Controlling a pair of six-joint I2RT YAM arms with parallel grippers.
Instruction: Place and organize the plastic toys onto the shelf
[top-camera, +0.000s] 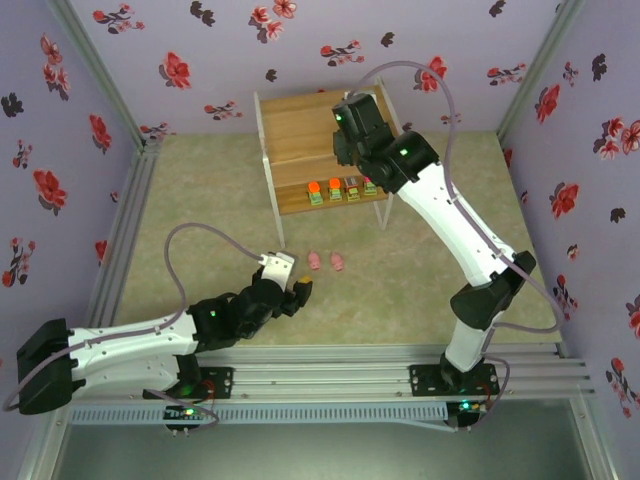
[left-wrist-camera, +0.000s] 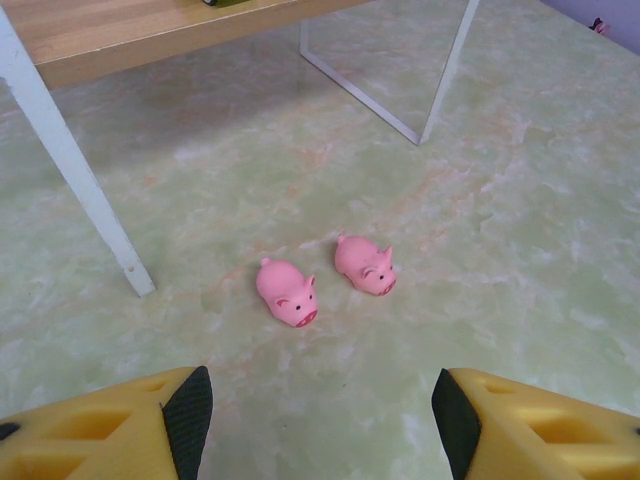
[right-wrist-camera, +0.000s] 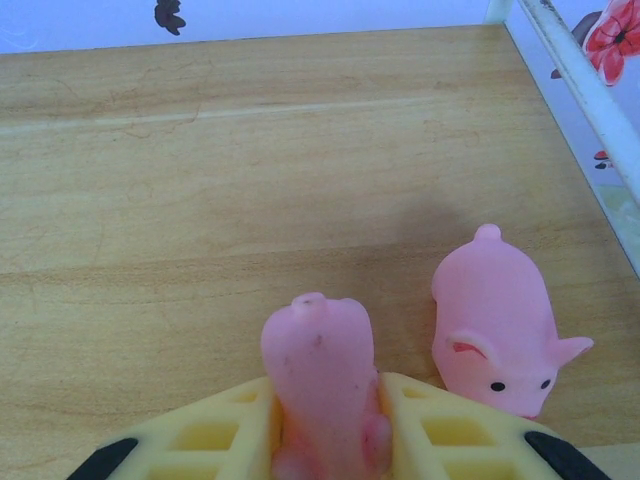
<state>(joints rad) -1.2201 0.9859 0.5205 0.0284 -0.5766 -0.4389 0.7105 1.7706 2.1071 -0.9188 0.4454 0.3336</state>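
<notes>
Right jaws narrow, clamped on pink pig over shelf board, just beside second pig. Left jaws apart, empty, above counter, facing third pig and fourth pig. Blocks lined along lower board.

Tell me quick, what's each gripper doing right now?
Left gripper: open, holding nothing.
Right gripper: closed on a pink pig.

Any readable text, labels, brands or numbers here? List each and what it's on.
None readable. The pigs, the shelf boards and the flowered walls carry no lettering. The blocks on the shelf are too small to tell if they bear any marks.
</notes>
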